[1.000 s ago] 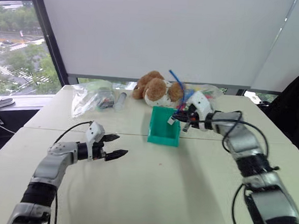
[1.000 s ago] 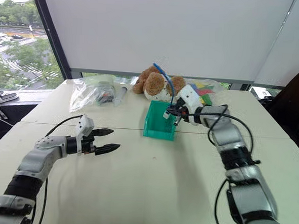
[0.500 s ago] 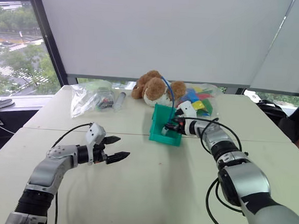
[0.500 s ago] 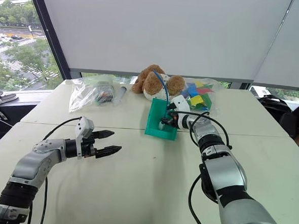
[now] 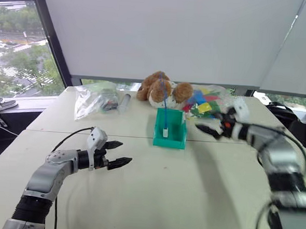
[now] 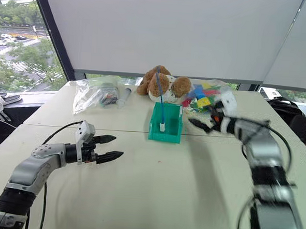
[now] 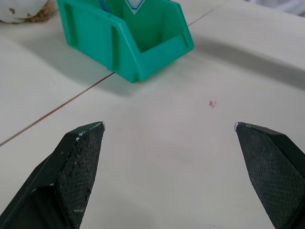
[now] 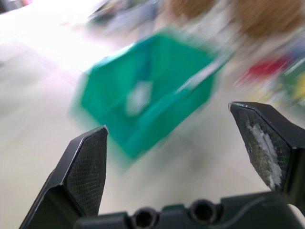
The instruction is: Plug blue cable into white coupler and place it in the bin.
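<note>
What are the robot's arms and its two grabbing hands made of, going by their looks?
Both arms are jointed silver-grey and black segments with loose black cables alongside. The left gripper and right gripper each have a white housing and two black pointed fingers with finely textured inner pads.

surface: pale table (image 5: 153,187), seam across | middle: teal bin (image 5: 169,137) | far edge: plush dog (image 5: 162,91), two clear bags (image 5: 94,98) (image 5: 211,100), small tube (image 5: 124,101)
</note>
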Robot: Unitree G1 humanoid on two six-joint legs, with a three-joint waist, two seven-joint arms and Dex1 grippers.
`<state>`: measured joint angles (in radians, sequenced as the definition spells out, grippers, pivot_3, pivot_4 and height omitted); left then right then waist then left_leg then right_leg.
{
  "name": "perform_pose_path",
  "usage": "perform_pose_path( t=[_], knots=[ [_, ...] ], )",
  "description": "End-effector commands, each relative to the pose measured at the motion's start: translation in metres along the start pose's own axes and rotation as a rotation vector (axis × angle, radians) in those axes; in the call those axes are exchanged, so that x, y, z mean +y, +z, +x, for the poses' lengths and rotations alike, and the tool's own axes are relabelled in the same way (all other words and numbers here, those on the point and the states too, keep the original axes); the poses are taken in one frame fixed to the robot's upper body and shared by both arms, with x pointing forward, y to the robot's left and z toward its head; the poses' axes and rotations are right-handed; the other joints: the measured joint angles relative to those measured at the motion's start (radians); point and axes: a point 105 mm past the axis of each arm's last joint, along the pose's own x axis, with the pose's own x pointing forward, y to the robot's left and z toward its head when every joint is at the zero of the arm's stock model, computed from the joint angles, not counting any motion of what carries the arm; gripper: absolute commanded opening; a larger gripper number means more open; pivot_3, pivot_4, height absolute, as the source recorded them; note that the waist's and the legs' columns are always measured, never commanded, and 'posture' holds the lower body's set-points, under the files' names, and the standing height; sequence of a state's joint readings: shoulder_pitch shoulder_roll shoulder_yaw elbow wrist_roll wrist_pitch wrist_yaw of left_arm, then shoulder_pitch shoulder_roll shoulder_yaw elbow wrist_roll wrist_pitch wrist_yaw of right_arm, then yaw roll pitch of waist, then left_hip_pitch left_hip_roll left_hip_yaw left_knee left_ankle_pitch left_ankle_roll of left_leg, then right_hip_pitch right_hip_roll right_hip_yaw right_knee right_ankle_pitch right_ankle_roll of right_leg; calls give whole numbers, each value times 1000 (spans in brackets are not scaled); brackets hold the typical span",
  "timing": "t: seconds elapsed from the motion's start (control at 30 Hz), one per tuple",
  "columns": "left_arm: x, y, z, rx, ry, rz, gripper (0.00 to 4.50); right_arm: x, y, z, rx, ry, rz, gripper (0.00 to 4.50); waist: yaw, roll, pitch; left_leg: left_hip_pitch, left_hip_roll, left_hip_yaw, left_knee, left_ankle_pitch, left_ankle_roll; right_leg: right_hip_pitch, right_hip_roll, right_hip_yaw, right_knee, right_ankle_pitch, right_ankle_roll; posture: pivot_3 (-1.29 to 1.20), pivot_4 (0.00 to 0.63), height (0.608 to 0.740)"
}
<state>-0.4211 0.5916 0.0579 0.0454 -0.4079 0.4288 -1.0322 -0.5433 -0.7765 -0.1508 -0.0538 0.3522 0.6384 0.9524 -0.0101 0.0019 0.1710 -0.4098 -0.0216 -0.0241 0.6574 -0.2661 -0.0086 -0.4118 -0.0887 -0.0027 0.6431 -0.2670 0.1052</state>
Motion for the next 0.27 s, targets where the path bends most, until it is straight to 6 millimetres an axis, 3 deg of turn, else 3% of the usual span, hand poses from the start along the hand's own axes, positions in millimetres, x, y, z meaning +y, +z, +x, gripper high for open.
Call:
perform_pose_path(
  t=[0.03, 0.13, 0.27],
  knots=[
    [3, 17, -9, -29, -1, 43, 4500, 37, 32, -25, -63, 97, -63, 4436, -7, 0, 0, 1, 1, 1, 0, 0, 0, 0, 0, 0, 0, 0, 0, 0, 150, 740],
    [4, 22, -17, -24, 2, 47, 4500, 62, 20, -37, -1, 125, -44, 4436, -3, -2, 1, 3, 2, 0, 1, 0, 0, 3, 1, 0, 0, 0, 0, 0, 150, 740],
    [3, 22, -21, -14, 1, 36, 4500, 74, 7, -41, 49, 118, -21, 4436, 0, -2, 1, 2, 2, 0, 3, 0, 0, 3, 1, 0, 0, 0, 0, 0, 150, 740]
  ],
)
